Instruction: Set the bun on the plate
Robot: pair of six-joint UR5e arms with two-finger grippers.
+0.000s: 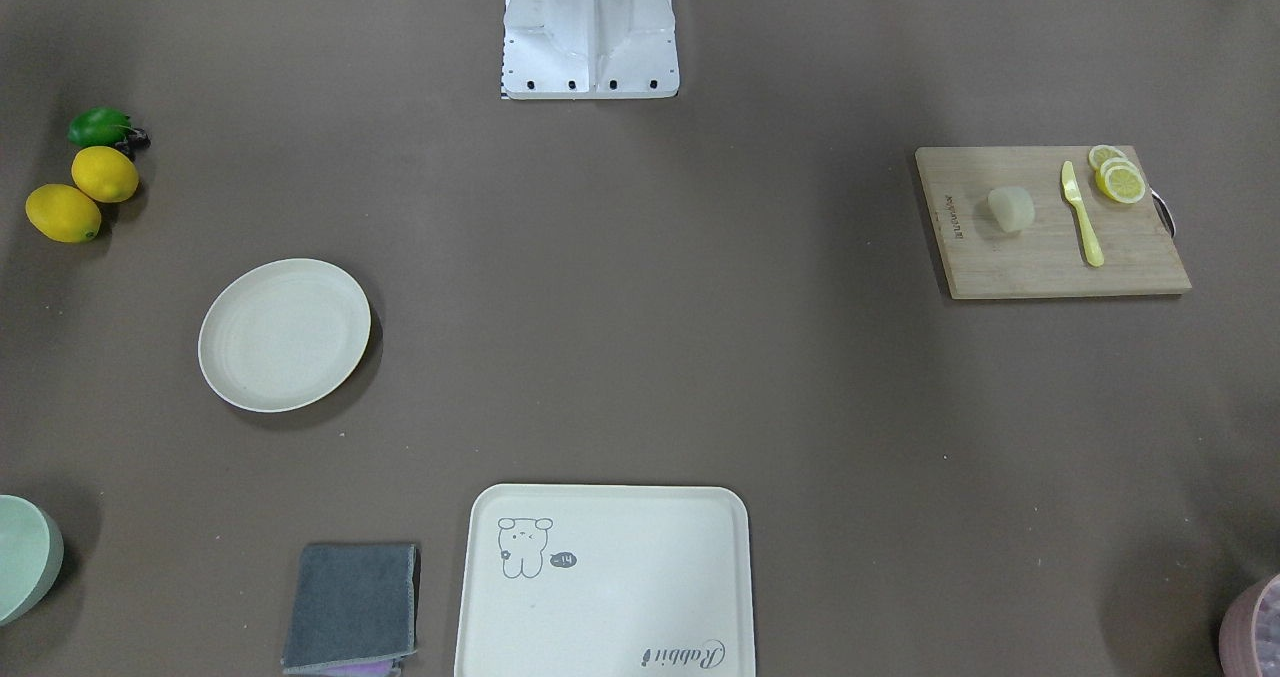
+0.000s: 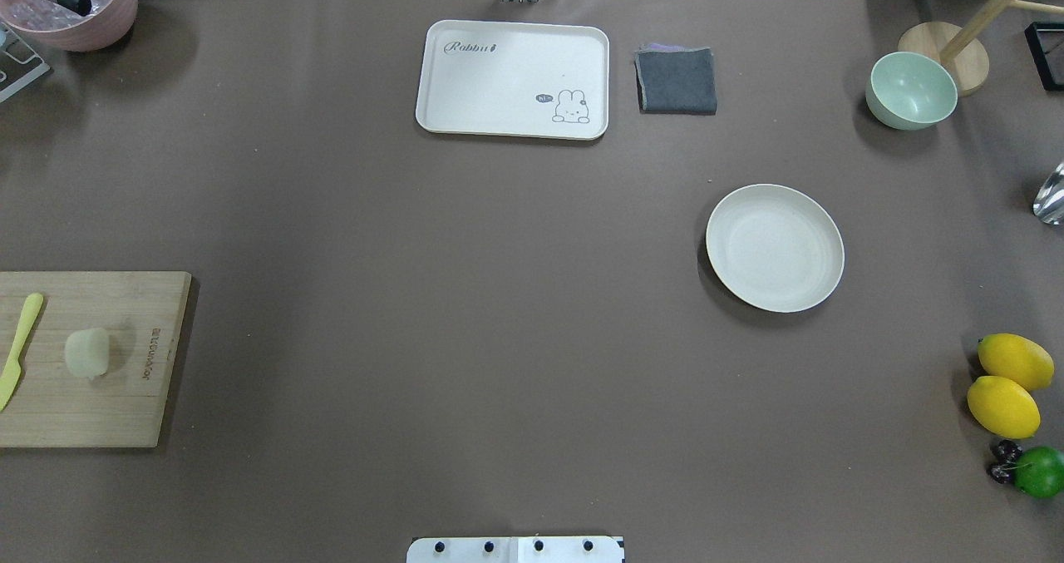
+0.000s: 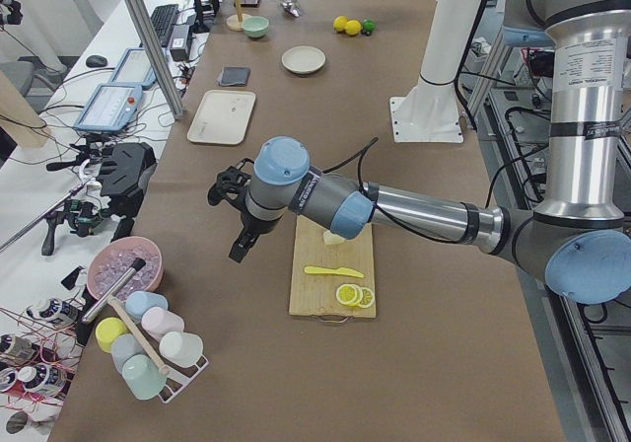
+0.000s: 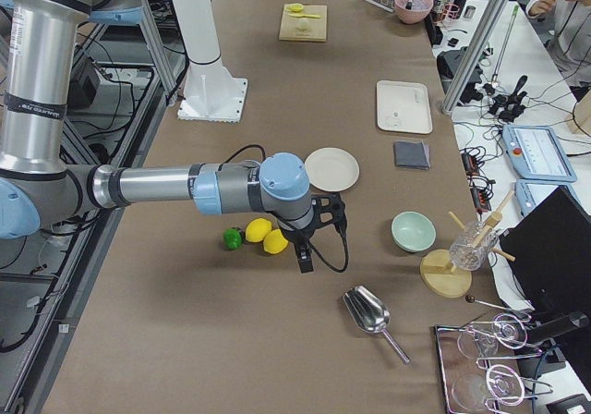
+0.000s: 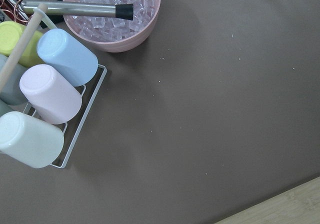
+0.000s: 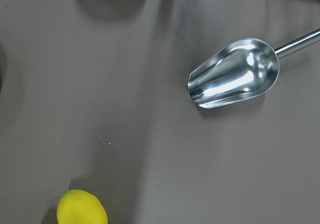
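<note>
The bun point(image 1: 1010, 207) point(image 2: 87, 353) is a pale cream lump lying on a wooden cutting board point(image 1: 1040, 272) point(image 2: 100, 413) on the robot's left side of the table. Far across, on the robot's right side, sits the round cream plate point(image 1: 284, 334) point(image 2: 775, 247), with nothing on it. In the exterior left view my left gripper point(image 3: 240, 250) hangs over the bare table beside the board, away from the bun point(image 3: 331, 235). My right gripper point(image 4: 305, 259) hovers near the lemons, short of the plate point(image 4: 331, 169). Neither gripper shows anywhere else, but both are open.
A yellow knife point(image 1: 1082, 215) and lemon slices point(image 1: 1118, 177) share the board. A cream tray point(image 2: 512, 79), grey cloth point(image 2: 677, 80) and green bowl point(image 2: 911, 90) line the far side. Two lemons point(image 2: 1007, 384) and a lime point(image 2: 1039, 471) lie at the right. An ice bowl point(image 5: 112, 14), cup rack point(image 5: 50, 96) and metal scoop point(image 6: 234, 79) are nearby.
</note>
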